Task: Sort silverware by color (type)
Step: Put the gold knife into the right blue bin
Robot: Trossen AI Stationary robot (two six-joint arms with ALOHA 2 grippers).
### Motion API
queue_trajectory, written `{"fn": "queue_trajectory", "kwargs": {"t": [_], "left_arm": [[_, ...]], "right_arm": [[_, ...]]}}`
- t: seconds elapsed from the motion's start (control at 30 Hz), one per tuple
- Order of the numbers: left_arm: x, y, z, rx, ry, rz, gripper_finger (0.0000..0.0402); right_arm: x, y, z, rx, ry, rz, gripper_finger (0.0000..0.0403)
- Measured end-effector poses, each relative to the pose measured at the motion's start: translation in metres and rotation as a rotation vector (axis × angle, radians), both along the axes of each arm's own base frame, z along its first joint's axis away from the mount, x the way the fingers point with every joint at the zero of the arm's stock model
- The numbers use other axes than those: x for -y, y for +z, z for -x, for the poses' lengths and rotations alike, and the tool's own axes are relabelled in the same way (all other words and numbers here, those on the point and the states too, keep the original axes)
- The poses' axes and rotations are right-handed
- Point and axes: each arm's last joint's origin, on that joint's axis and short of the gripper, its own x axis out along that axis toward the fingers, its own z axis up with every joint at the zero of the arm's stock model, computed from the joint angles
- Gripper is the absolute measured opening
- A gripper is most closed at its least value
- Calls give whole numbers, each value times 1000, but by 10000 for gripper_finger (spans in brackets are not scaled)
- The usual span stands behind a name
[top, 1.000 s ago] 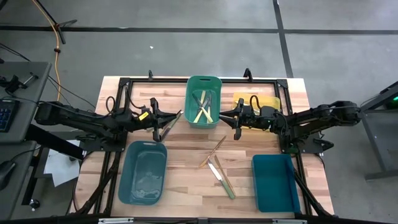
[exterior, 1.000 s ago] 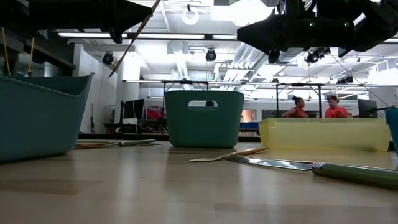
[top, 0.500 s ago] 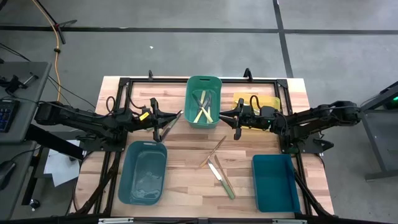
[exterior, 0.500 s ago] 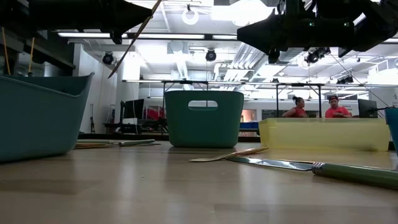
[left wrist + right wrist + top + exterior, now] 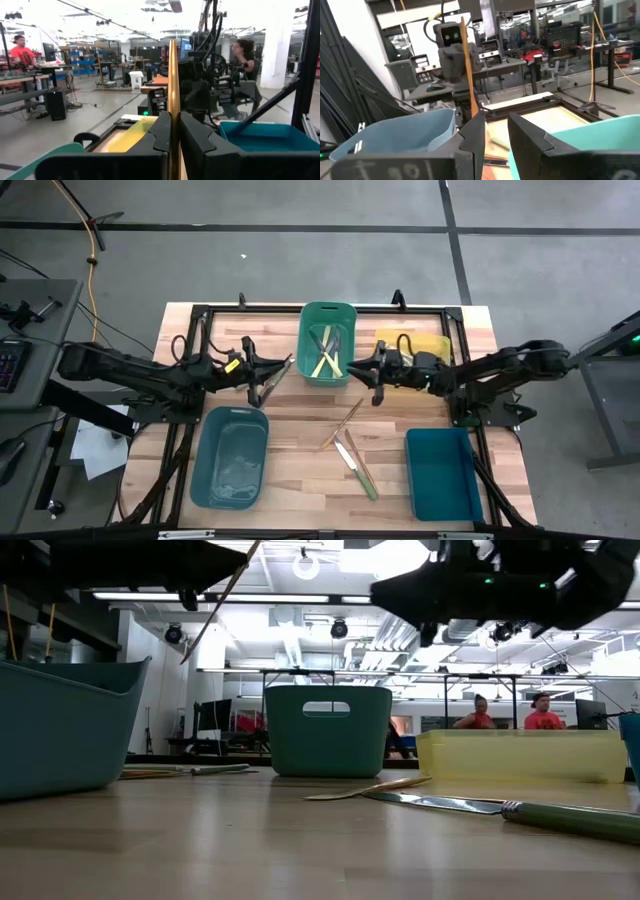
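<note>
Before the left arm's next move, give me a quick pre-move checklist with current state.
1. left gripper shut on the brown-handled utensil: ok.
2. Utensil lifted clear of the table: ok, raised in the low view.
3. right gripper empty: ok, nothing between its fingers in the right wrist view.
4. Arms apart: ok, both beside the green bin, on opposite sides.
5. Target bin for brown handles: cannot tell.
6. Loose silverware remains between the lower bins: not ok, unsorted.
</note>
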Motion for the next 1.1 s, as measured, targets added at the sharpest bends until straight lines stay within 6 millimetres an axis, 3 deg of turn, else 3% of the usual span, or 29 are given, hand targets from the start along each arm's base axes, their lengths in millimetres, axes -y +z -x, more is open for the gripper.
{"fn": "queue_trajectory", "kwargs": {"t": [0.3,0.53,0.7,0.9,1.1], "left_arm": [[1,-9,-17,64,-37,8,12],[6,-13,-24,115,-74,5,12],[9,-17,-28,140,-86,5,12],[9,-19,-34,129,-85,5,12],[9,-18,-36,131,-85,5,12]], "right_arm": [[-6,0,-74,-25,23,130,80],[-10,-6,-115,-88,48,126,80],[-15,-4,-129,-82,61,121,80],[-23,-1,-131,-63,100,125,82],[-23,0,-130,-49,93,103,121]]}}
